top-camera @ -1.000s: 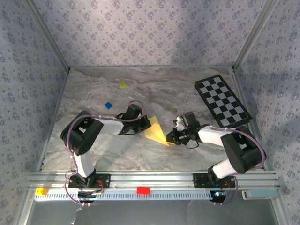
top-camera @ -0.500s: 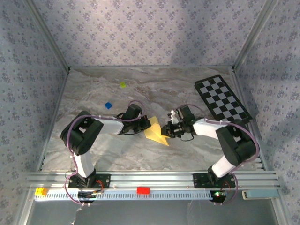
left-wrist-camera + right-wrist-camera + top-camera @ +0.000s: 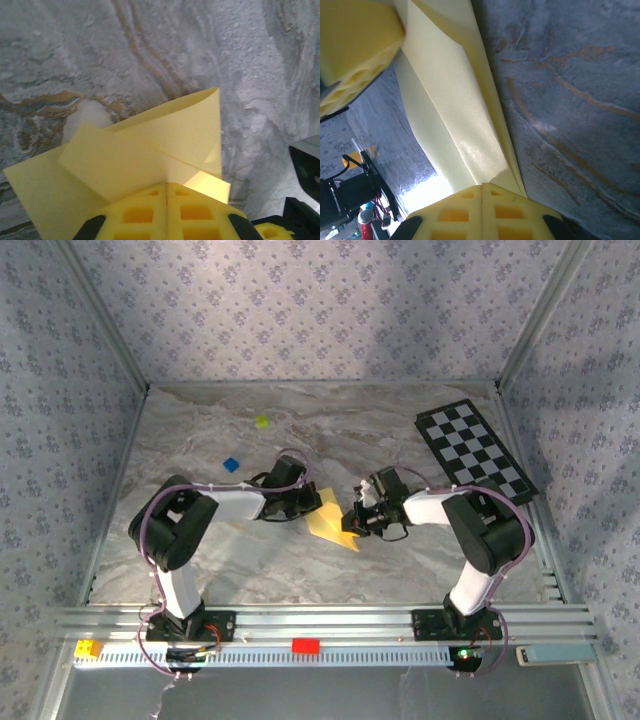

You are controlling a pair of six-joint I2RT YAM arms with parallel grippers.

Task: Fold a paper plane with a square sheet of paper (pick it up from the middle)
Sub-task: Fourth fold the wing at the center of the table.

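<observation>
One folded yellow paper [image 3: 332, 525] lay left of the checkered board [image 3: 475, 454], with two grippers on it.
Your left gripper [image 3: 309, 502] pinched the paper's edge away from the board, pads pressed together. Your right gripper [image 3: 351, 521] pinched the board-side edge likewise. One yellow-green block [image 3: 262, 422] and one blue block [image 3: 231, 465] lay further left.

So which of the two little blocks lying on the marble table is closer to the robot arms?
The blue block, lying just behind the left arm. The yellow-green block sits farther back on the table.
</observation>
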